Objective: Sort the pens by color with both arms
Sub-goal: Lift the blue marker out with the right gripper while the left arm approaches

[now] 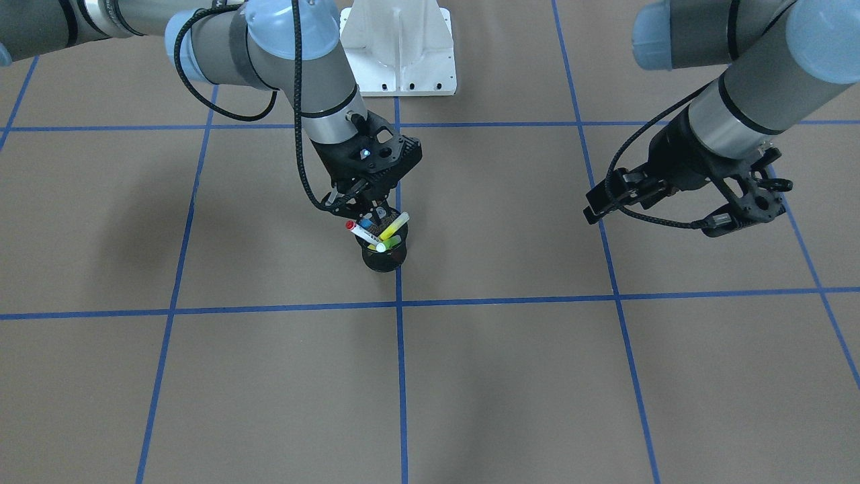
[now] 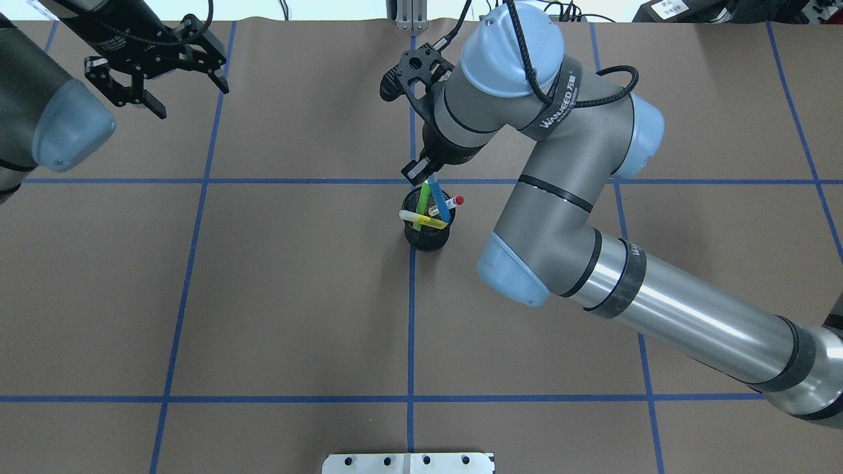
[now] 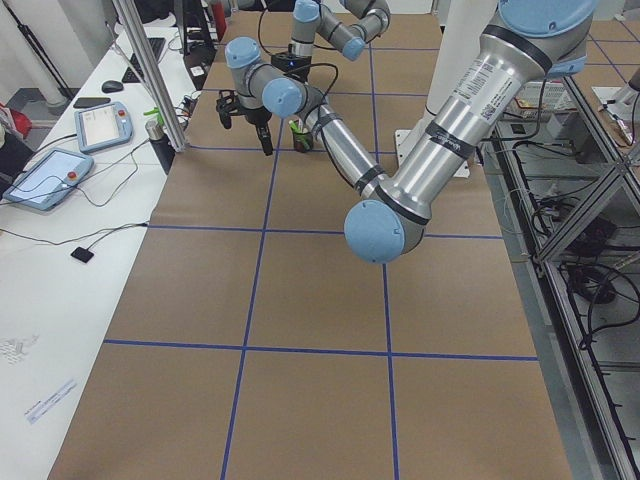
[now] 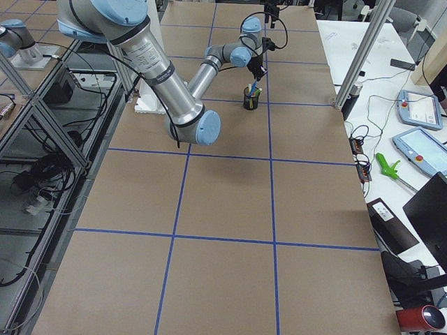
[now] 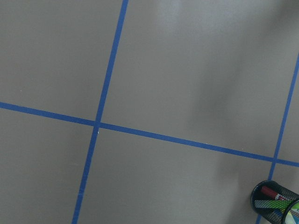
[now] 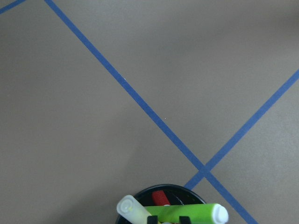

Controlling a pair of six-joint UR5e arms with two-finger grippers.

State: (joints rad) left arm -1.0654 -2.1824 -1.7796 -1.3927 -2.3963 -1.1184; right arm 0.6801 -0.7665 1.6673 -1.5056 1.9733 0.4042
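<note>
You have four pens: one blue pen (image 2: 440, 201), one green pen (image 2: 423, 197), one yellow pen (image 2: 421, 219) and one white pen (image 2: 450, 205) with red ends. You have one black mesh cup (image 2: 427, 238), and all four pens stand in it. Two arms are in view.

The cup sits on a table (image 2: 296, 296) covered in brown paper and marked with a grid of blue tape (image 2: 411, 329). It stands on one tape line, just on the robot's side of a crossing. A white base (image 1: 400, 47) is bolted at the robot's edge, in line with the cup. Two pendants (image 3: 100, 125) lie on a white bench beyond the cup.

Each pen is tilted, with its lower end in the cup. The blue and green pens lean away from the robot. The yellow pen lies almost flat across the cup's mouth, clear cap to the robot's left. The white pen's upper red end points to the robot's right.

The right gripper (image 1: 366, 207) hangs directly over the cup at the blue pen's top; you cannot tell whether its jaws grip anything. The left gripper (image 2: 191, 97) hovers well away from the cup, jaws spread and empty.
</note>
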